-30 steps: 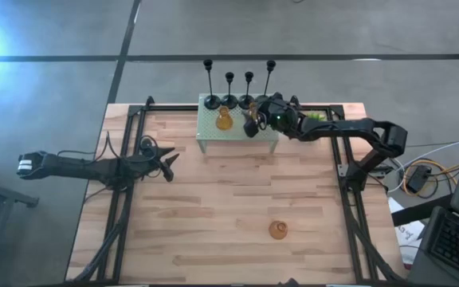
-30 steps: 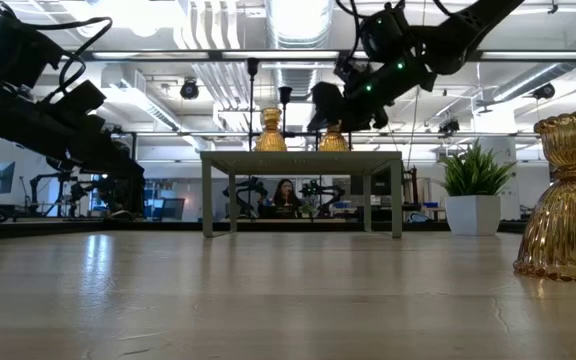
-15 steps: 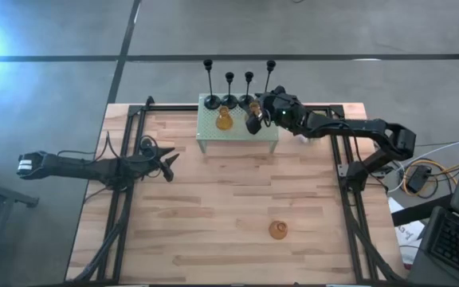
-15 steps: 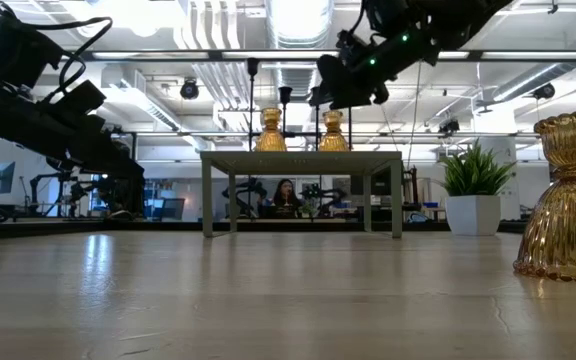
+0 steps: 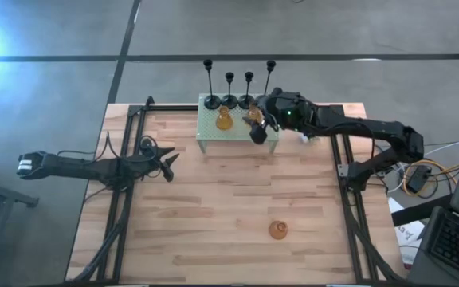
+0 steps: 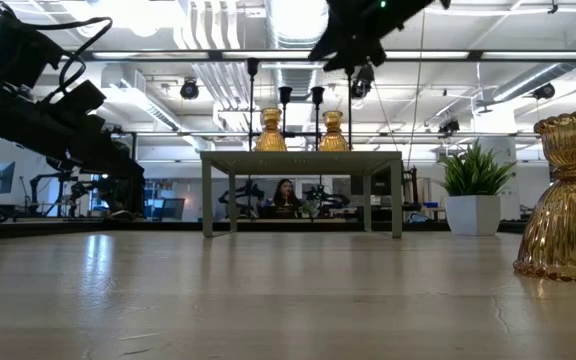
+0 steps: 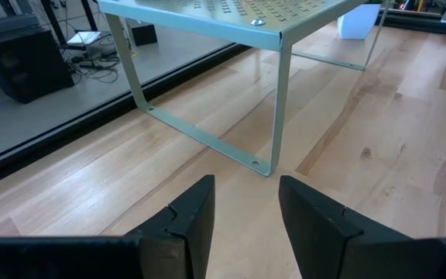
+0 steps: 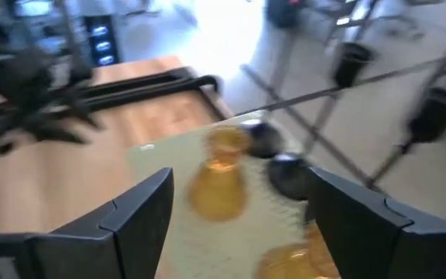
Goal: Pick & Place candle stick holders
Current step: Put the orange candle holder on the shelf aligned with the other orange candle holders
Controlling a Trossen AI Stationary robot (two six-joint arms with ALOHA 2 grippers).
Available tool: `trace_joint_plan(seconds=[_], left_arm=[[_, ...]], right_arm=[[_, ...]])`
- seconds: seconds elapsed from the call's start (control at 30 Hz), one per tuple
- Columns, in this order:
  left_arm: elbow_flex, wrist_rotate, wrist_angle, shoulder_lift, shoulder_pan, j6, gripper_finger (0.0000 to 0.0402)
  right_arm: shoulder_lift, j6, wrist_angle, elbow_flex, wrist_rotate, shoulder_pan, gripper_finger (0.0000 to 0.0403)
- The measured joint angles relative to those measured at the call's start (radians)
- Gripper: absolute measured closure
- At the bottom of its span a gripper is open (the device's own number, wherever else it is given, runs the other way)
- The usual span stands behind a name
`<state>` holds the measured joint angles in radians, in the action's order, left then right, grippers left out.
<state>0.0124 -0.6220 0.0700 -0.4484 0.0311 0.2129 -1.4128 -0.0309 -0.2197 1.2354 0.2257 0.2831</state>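
A green perforated shelf (image 5: 237,134) stands at the table's far edge. Four black holders (image 5: 239,89) stand by their round bases along its far side. Two amber glass holders (image 5: 224,119) (image 5: 253,114) stand upright on it; they also show in the low view (image 6: 271,130) (image 6: 333,130) and the right wrist view (image 8: 219,174) (image 8: 289,263). A third amber holder (image 5: 277,229) stands on the table near the front edge. My right gripper (image 5: 257,131) (image 8: 238,186) hangs open and empty above the shelf's right part. My left gripper (image 5: 168,159) (image 7: 246,217) is open and empty left of the shelf.
A small green plant in a white pot (image 6: 473,195) stands right of the shelf. Black frame rails (image 5: 122,191) (image 5: 349,199) run along the table's left and right sides. Bare wood lies between the shelf and the near amber holder.
My right gripper has risen up and away from the right amber holder on the shelf, drifting a little toward the table's near and right edges. That holder stays upright on the shelf.
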Motion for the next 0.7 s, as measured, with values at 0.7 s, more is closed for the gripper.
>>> trace_joint_plan(seconds=[0.7], left_arm=[[0.0,0.0,0.001,0.0,0.0,0.0,0.0252]], right_arm=[[0.006,-0.347,-0.815,0.213,-0.025,-0.484,0.0204]])
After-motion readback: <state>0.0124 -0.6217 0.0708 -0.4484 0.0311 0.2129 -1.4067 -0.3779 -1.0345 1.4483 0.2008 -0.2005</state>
